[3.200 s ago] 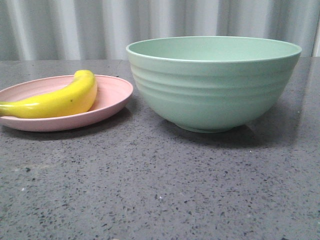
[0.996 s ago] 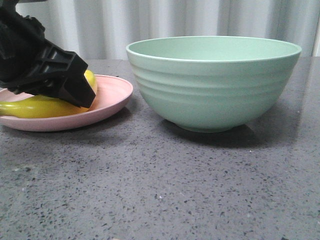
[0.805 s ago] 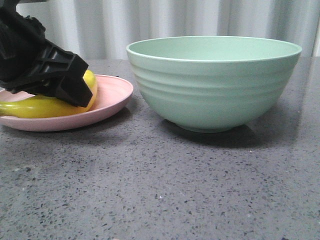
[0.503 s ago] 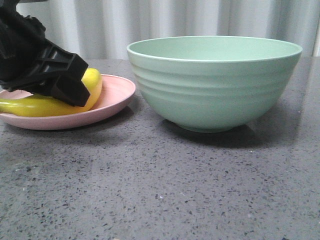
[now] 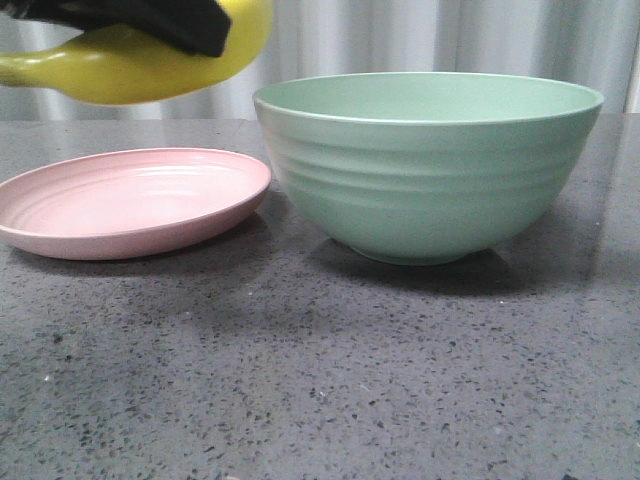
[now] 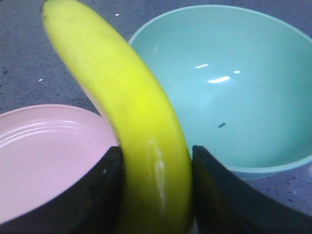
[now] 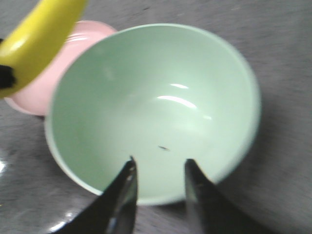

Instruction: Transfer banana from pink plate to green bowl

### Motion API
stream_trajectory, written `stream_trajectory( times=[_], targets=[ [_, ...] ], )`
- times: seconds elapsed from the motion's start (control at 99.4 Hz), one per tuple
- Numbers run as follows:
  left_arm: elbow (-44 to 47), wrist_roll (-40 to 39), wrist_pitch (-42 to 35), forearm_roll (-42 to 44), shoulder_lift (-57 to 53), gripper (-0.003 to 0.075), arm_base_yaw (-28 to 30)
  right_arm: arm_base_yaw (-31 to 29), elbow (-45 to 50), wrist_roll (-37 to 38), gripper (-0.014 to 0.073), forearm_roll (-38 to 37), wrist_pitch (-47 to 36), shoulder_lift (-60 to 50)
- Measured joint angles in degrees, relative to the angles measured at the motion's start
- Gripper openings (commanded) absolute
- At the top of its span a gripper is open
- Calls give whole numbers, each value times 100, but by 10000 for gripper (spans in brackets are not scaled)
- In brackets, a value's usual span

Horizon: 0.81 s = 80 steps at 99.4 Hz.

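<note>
The banana [image 5: 130, 65] is in the air above the pink plate [image 5: 120, 205], at the top left of the front view, a little above the bowl's rim height. My left gripper [image 5: 170, 18] is shut on the banana [image 6: 131, 107], one black finger on each side of it. The pink plate [image 6: 44, 156] is bare. The green bowl [image 5: 428, 165] stands to the right of the plate, holding only a small dark speck [image 7: 163, 147]. My right gripper [image 7: 158, 168] is open and holds nothing, above the bowl's [image 7: 151, 107] near rim. The banana [image 7: 39, 41] also shows in the right wrist view.
The plate and bowl stand on a dark grey speckled table [image 5: 320, 380]. A pale curtain [image 5: 420, 40] hangs behind. The plate's rim almost touches the bowl's side.
My left gripper has lifted the banana off the pink plate, up to near the top of the front view. The plate now lies bare. The bowl has not moved.
</note>
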Motion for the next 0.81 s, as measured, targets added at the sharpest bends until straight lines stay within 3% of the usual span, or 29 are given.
stream_trajectory(
  times=[0.101,0.181,0.493,0.725,0.805],
  targets=[
    [0,0,24,-41,-2,179,-299,315,-409,0,429,364,0,599],
    [0,0,39,-65,-2,178,-525,408,-700,-11,469,792,0,1066],
    [0,0,-46,-106,-2,178,-881,419,-1505,-11,470,2485,-22,2265],
    [0,0,-46,-106,-2,179,-884,419,-1665,-11,463,2964,-107,2872],
    [0,0,-46,-106,-2,179,-884,419,-1665,-11,400,3001,-115,3003]
  ],
)
